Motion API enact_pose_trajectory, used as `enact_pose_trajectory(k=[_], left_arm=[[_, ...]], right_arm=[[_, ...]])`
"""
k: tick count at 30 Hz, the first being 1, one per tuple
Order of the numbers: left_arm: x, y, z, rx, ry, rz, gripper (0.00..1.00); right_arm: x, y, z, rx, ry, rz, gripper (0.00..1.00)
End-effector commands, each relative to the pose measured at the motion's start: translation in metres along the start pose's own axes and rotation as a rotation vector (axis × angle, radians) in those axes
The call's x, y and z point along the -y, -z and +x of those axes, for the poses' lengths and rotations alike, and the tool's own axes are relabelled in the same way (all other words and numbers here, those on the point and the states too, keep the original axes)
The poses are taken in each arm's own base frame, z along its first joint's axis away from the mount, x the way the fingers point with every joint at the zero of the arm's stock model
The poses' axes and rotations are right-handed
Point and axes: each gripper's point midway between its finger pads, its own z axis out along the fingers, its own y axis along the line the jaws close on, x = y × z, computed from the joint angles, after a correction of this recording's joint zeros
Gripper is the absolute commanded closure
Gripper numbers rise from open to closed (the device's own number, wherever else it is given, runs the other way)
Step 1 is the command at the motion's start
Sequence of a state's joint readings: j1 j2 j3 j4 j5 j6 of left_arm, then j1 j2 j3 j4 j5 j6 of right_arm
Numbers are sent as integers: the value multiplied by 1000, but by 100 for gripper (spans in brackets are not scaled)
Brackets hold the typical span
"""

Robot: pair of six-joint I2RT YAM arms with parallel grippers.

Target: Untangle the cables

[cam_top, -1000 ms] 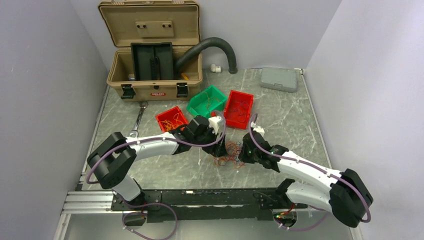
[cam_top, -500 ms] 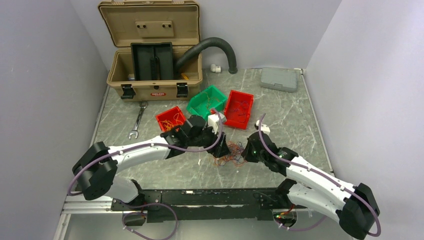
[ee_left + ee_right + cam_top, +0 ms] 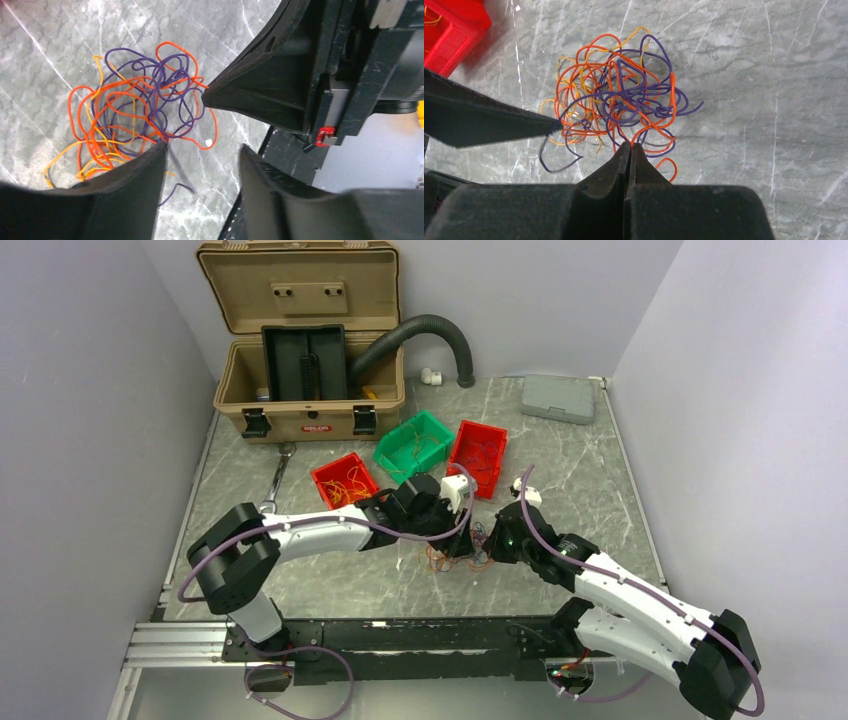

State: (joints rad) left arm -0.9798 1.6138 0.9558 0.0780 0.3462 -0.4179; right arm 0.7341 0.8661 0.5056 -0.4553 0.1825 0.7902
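Cables: the cables (image 3: 458,554) sit in one loose orange, yellow and purple tangle on the table (image 3: 600,490), about mid-width and nearer the near edge than the far one. Up close, the cables (image 3: 132,112) are loop over loop, with a few purple tails poking out.

Left side: my left gripper (image 3: 462,540) is down at the tangle with its fingers well apart. One fingertip (image 3: 159,147) is right at the rim of the loops and the other stands over bare stone.

Right side: my right gripper (image 3: 630,146) has its fingers pressed flat together, tips at the near rim of the cables (image 3: 619,105). Whether a strand is pinched in there I can't tell.

Crowding: the two grippers are nose to nose over the tangle, tips nearly meeting, with very little gap between them.

Far side: the small red bin (image 3: 343,480), green bin (image 3: 413,443) and big red bin (image 3: 478,455) line up just beyond the tangle, the small one closest to my left arm.

Left edge: the wrench (image 3: 275,480) lies near it, and the open toolbox (image 3: 300,340) fills the far left corner.

Right edge: bare marble from the tangle out to that edge, with only the grey case (image 3: 558,397) in the far right corner.

Near edge: a strip of bare stone runs between the tangle and the edge.
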Motion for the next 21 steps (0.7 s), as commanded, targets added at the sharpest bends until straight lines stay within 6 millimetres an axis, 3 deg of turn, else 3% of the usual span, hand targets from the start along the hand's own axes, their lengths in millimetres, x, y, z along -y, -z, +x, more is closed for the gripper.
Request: enact_pose_trajectory(k=[1,4,6,9,12,17,21], left_arm=[[0,-5,-12,8,2,-34,56],[-6,-3,-10,1,-4,-66,85],[-9,-1,-11,6,-7,-88,100],[-19,7,-6,-9,-8,-151,100],[-28,27,-10,22,-19,-222,100],[-71,85,-27,162,37,-436,100],[-102,135,-39,291,158,-499,100]], right_arm=[[-10,6,-14,39,-23,-25,100],[-3,10,-16,54,-36,11,100],[15,12,-20,86,-83,106,100],[60,22,-24,161,-187,348,100],[88,38,-28,235,-275,494,100],[108,59,-37,331,-350,566,100],[119,75,-45,403,-423,603,100]])
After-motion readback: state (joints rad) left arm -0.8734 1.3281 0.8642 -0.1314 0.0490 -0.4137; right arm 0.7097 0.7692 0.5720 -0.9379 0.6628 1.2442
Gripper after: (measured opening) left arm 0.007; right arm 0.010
